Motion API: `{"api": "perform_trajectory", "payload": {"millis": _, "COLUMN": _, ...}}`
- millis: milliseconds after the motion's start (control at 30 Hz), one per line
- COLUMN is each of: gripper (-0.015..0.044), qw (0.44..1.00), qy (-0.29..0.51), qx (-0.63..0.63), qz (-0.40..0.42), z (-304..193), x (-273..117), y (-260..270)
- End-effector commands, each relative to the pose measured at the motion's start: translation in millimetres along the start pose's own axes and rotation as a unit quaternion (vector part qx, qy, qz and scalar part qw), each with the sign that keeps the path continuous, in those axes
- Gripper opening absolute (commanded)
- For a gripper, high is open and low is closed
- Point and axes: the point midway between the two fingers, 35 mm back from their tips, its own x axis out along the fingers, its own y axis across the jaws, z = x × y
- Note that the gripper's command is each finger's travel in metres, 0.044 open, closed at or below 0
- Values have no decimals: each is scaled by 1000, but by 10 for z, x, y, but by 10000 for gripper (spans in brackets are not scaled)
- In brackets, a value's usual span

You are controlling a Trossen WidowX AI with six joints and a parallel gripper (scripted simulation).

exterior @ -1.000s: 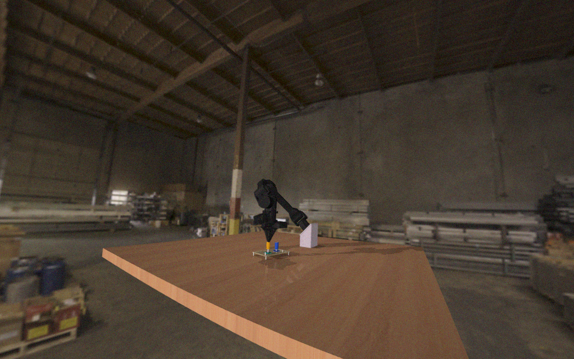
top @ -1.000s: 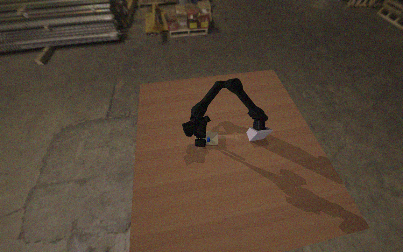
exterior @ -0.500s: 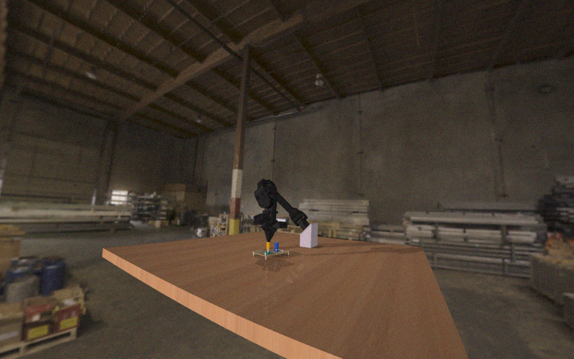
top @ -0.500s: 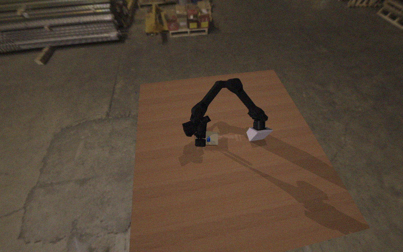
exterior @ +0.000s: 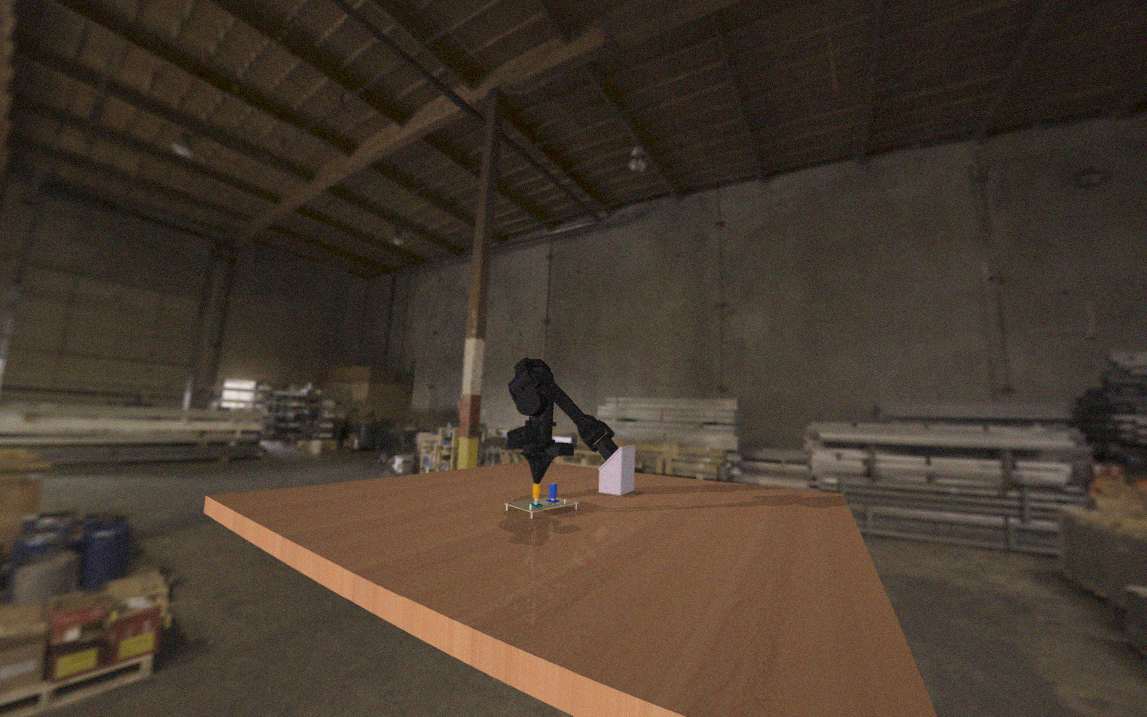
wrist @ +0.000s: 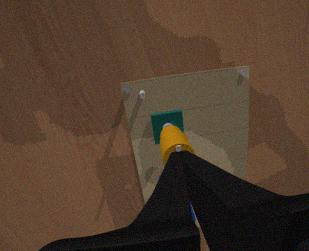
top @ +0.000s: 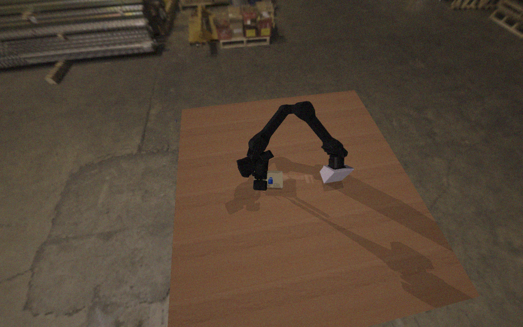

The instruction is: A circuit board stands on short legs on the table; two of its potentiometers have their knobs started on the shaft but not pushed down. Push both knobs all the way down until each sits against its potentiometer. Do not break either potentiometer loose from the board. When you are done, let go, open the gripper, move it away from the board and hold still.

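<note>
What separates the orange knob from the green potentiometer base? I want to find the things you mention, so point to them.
In the wrist view, a short grey shaft (wrist: 167,125) shows between the orange knob (wrist: 173,139) (exterior: 536,490) and green base (wrist: 157,129).

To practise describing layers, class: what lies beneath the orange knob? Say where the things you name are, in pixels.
Under the orange knob (exterior: 536,491) (wrist: 175,137) show a pale shaft and the green potentiometer (exterior: 536,505) (wrist: 157,126) on the board (exterior: 560,506) (wrist: 217,90) (top: 278,175). The knob and black pincer (exterior: 537,482) (wrist: 178,158) hide the rest in the wrist view.

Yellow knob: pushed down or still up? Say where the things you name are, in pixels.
Still up: in the wrist view, grey shaft shows between the yellow knob (exterior: 536,491) (wrist: 174,139) and its green potentiometer (exterior: 536,505) (wrist: 157,127).
</note>
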Motion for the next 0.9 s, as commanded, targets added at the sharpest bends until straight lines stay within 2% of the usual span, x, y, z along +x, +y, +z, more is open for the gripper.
{"api": "perform_trajectory", "payload": {"millis": 0, "gripper": 0, "qw": 1000, "qy": 9, "qx": 8, "qz": -2, "z": 19, "x": 160, "y": -24}}
{"api": "perform_trajectory", "payload": {"millis": 867, "gripper": 0, "qw": 1000, "qy": 9, "qx": 8, "qz": -2, "z": 19, "x": 199, "y": -24}}
